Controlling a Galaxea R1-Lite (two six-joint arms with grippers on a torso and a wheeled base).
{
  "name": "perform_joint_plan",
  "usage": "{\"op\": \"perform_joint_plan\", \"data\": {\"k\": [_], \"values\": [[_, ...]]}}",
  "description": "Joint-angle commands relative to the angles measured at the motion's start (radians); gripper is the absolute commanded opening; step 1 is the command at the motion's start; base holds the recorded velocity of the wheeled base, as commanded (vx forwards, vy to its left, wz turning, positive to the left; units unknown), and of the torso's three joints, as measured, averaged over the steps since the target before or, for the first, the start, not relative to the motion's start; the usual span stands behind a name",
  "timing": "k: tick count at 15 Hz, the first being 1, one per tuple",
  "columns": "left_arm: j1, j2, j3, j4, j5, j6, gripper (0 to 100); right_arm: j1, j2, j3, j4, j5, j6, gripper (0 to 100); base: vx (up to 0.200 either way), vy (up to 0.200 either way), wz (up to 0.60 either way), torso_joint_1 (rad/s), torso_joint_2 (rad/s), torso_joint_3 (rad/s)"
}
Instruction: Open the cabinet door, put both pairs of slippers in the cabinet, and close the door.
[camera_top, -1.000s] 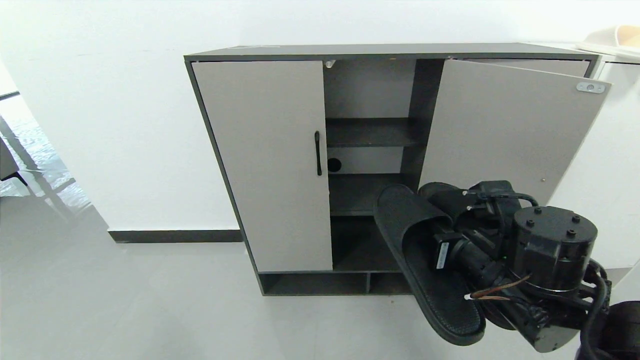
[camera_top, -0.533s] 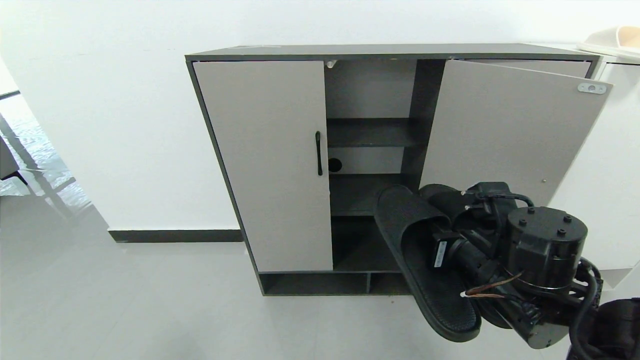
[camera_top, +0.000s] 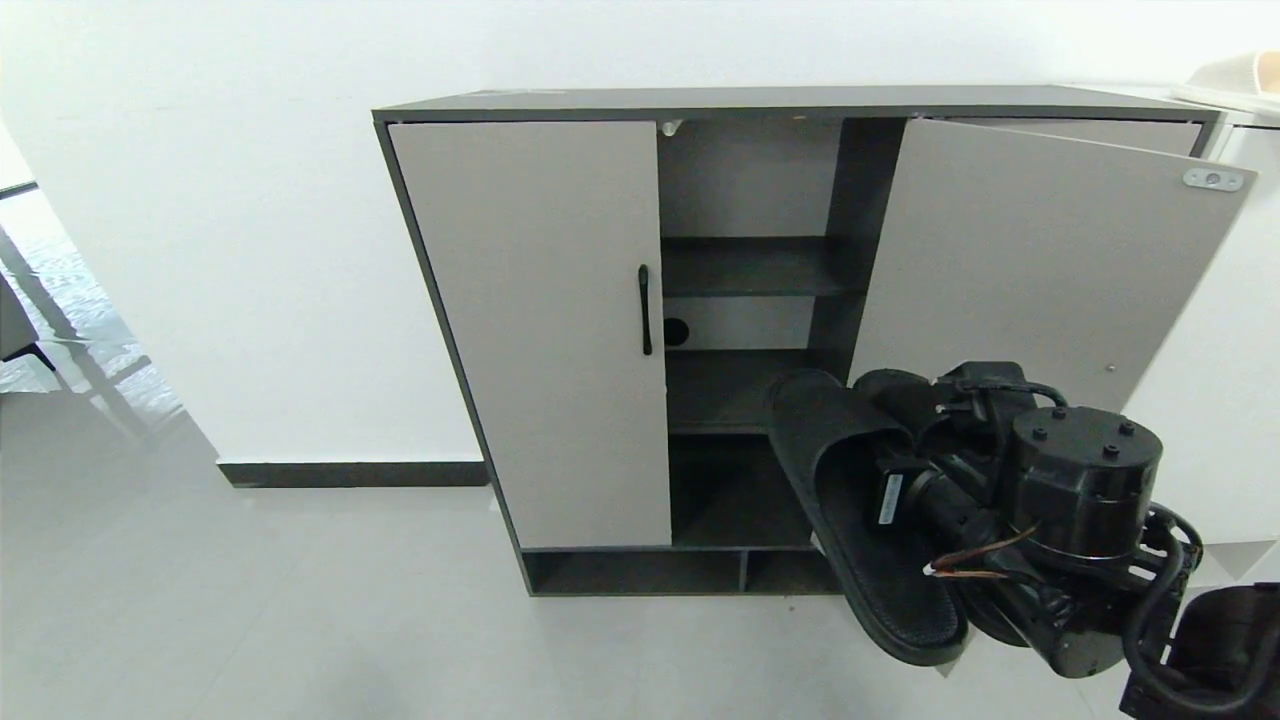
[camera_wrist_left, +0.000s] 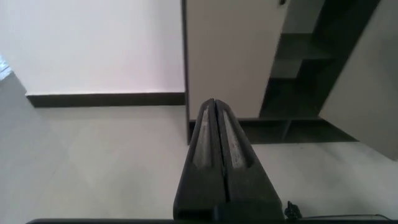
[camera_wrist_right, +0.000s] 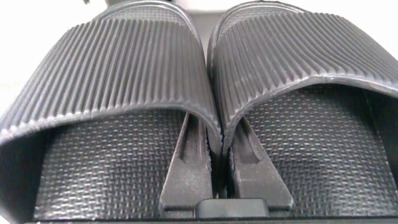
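The right gripper (camera_wrist_right: 216, 134) clamps 1 pair of black slippers (camera_top: 885, 585) by their inner edges, just before the lower right corner of the cabinet (camera_top: 780, 98) opening, its door (camera_top: 1030, 260) swung wide. The left gripper (camera_wrist_left: 214, 130) is pressed together, empty. Stowing this pair seems in hand; the next move likely needs a forward push onto a shelf (camera_top: 730, 390), then release.

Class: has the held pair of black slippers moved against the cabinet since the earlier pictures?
Yes, slightly: the heel end of the black slippers now sits nearer the cabinet base.
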Motion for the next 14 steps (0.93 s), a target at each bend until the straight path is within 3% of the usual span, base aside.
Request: {"op": "perform_joint_plan", "data": {"k": [1,6,14], "values": [[0.001,0.004,0.000,-0.001,0.000,0.000,0,-0.002,0.005,-0.001,-0.002,0.001,0.000,0,0.000,0.200,0.00,0.012,0.00,0.002],[0.001,0.004,0.000,-0.001,0.000,0.002,0,-0.019,0.003,-0.002,-0.004,-0.003,-0.018,0,0.000,0.000,0.00,0.000,0.00,0.000],[0.001,0.004,0.000,-0.001,0.000,0.002,0,-0.063,-0.002,-0.016,-0.004,-0.006,-0.051,0,0.200,0.000,0.00,0.003,0.00,0.003]]}}
